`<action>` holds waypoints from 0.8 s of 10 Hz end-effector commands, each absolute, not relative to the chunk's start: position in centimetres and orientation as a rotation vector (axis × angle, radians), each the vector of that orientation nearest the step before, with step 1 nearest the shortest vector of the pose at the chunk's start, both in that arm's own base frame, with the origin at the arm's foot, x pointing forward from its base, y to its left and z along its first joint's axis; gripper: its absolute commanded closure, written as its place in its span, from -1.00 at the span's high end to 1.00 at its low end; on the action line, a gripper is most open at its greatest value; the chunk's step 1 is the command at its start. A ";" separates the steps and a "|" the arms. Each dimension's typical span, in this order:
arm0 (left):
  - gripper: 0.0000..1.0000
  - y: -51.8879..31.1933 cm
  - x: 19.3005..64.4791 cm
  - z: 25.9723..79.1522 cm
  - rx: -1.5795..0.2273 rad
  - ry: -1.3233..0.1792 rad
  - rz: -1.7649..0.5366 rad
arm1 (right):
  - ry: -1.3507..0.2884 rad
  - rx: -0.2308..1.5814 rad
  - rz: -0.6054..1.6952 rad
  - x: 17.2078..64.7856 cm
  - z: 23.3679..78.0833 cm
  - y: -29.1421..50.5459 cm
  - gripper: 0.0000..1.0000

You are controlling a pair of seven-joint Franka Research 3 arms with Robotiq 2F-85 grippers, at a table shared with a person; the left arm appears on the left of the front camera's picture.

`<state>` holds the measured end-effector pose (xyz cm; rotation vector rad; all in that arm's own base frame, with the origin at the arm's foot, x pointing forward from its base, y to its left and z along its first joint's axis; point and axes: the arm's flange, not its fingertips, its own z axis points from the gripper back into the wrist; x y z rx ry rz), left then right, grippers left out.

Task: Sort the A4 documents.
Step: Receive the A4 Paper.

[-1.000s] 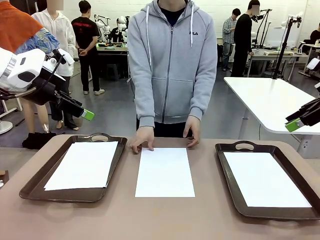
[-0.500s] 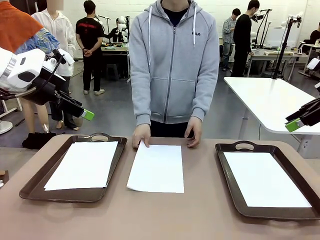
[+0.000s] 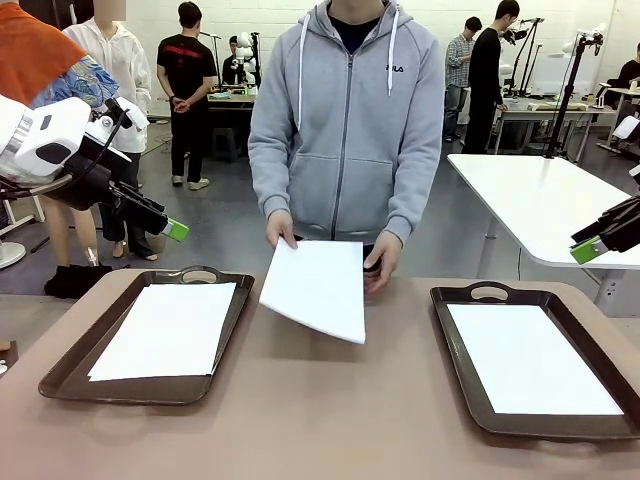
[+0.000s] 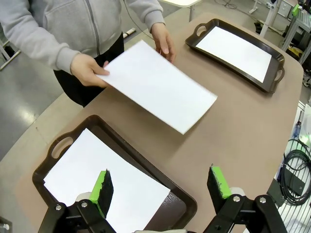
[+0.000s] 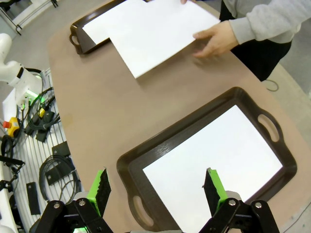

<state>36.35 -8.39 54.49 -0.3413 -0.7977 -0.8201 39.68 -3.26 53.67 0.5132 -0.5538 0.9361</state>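
Note:
The person across the table holds one A4 document [image 3: 315, 290] in one hand, lifted and tilted above the table's middle; it also shows as the held sheet [image 4: 158, 85] and the held sheet [image 5: 155, 36]. Another white sheet [image 3: 165, 328] lies in the left dark brown tray [image 3: 62, 378], and a third sheet [image 3: 530, 357] lies in the right tray [image 3: 458, 385]. My left gripper [image 3: 172, 229] hangs open above the left tray's far left side, with its green pads [image 4: 102, 190] wide apart. My right gripper [image 3: 588, 250] hovers open at the right edge, with nothing between its fingers [image 5: 212, 187].
A hand [image 3: 280, 228] grips the sheet's far corner and the other hand [image 3: 383, 262] is open near its right side. Bare brown table [image 3: 340, 420] lies between the trays. A white table [image 3: 540, 205] stands behind on the right. Cables and boxes [image 5: 39, 145] lie on a metal rack beside the table.
The person has picked the middle sheet up off the table and now holds it tilted in the air. Neither arm has moved.

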 end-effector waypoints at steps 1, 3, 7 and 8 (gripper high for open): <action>1.00 -8.4 36.4 54.5 -0.337 -0.800 -0.831 | -0.550 0.515 0.938 39.7 53.6 -3.2 1.00; 1.00 -8.4 36.4 54.5 -0.337 -0.800 -0.831 | -0.550 0.515 0.938 39.7 53.6 -3.2 1.00; 1.00 -8.4 36.4 54.5 -0.337 -0.800 -0.831 | -0.550 0.515 0.938 39.7 53.6 -3.2 1.00; 1.00 -8.4 36.4 54.5 -0.337 -0.800 -0.831 | -0.550 0.515 0.938 39.7 53.6 -3.2 1.00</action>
